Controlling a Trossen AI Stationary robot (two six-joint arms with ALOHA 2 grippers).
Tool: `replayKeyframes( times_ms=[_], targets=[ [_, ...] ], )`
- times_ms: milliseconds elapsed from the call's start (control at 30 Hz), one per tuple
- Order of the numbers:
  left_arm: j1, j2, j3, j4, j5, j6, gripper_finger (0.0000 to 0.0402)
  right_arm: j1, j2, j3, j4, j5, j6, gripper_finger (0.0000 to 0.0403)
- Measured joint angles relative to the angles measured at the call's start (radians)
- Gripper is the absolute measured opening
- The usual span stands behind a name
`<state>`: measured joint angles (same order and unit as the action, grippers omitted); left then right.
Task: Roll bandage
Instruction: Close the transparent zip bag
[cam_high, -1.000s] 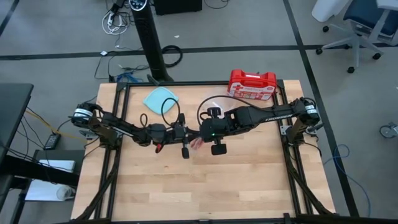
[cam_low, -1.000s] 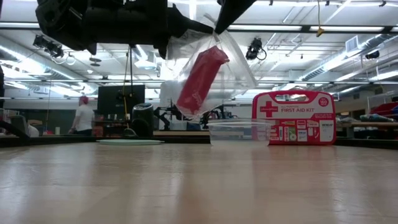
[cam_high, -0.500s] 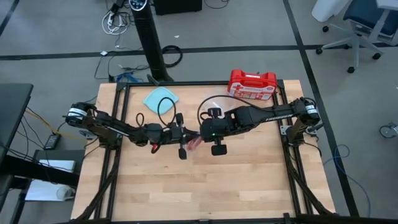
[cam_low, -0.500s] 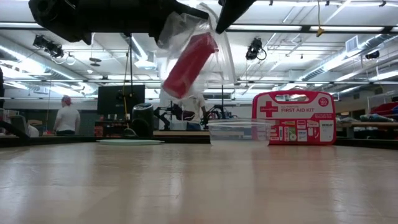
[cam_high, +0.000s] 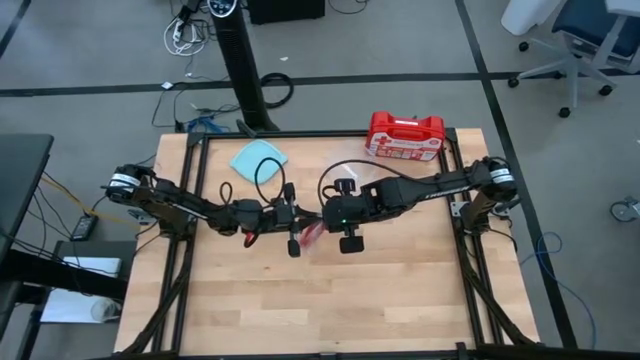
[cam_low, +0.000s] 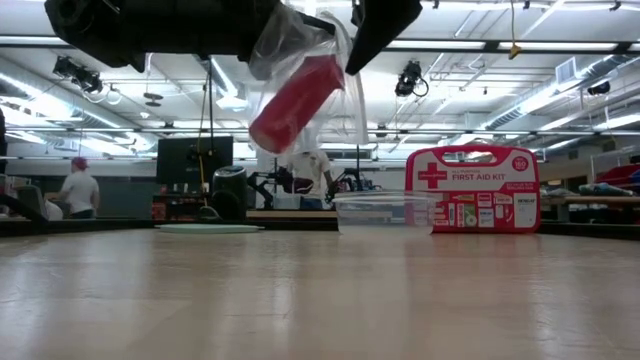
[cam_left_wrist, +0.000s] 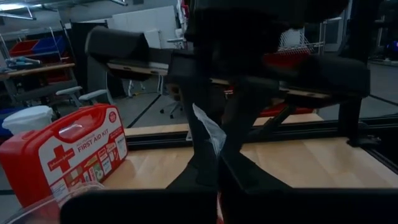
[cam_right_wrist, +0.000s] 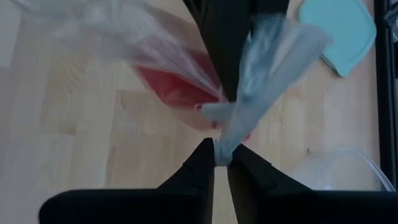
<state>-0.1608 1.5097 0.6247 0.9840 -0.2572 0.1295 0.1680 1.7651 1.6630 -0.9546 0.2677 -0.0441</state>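
Note:
A clear plastic bag (cam_low: 300, 70) hangs high above the table between my two grippers. Inside it lies the red bandage (cam_low: 293, 105), rolled into a cylinder and tilted. My left gripper (cam_high: 297, 232) reaches in level from the table's left and is shut on the bag's left side. My right gripper (cam_right_wrist: 221, 163) comes slanting down from the right and is shut on the bag's other edge. In the right wrist view the bandage (cam_right_wrist: 177, 87) shows through the plastic beyond my fingers. My left gripper holds the bag by its upper left part (cam_low: 272, 30), coming in level from the table's left. Its own dark body hides the place of contact. The bag is lifted clear of the table. My right gripper pinches a bunched, twisted edge of the bag (cam_right_wrist: 225, 144) between its two fingertips, slanting down from the table's right. The plastic fans out beyond the fingers. The bag hangs clear of the table with the bandage tilted inside it.
A red first-aid case (cam_high: 405, 135) stands at the far right of the table. A clear tub (cam_low: 385, 212) sits in front of it. A teal lid (cam_high: 258, 158) lies at the far left. The near half of the wooden table (cam_high: 330, 300) is bare.
The bag has tipped. The bandage's lower end has swung toward the table's left and risen, so it lies more slanted than before. My right gripper has come down a little with its edge of the bag. Both grippers have stayed shut.

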Motion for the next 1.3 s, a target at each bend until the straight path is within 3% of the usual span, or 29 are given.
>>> replayKeyframes(
  times_ms=[600, 1300],
  targets=[
    [0.0, 0.0, 0.0, 0.016, 0.0, 0.0, 0.0001, -0.003, -0.057, -0.236, 0.198, -0.01, 0.031, 0.0039],
    [0.0, 0.0, 0.001, 0.011, 0.0, 0.0, 0.0001, -0.005, -0.06, -0.345, 0.252, -0.014, 0.078, 0.0041]
  ],
)
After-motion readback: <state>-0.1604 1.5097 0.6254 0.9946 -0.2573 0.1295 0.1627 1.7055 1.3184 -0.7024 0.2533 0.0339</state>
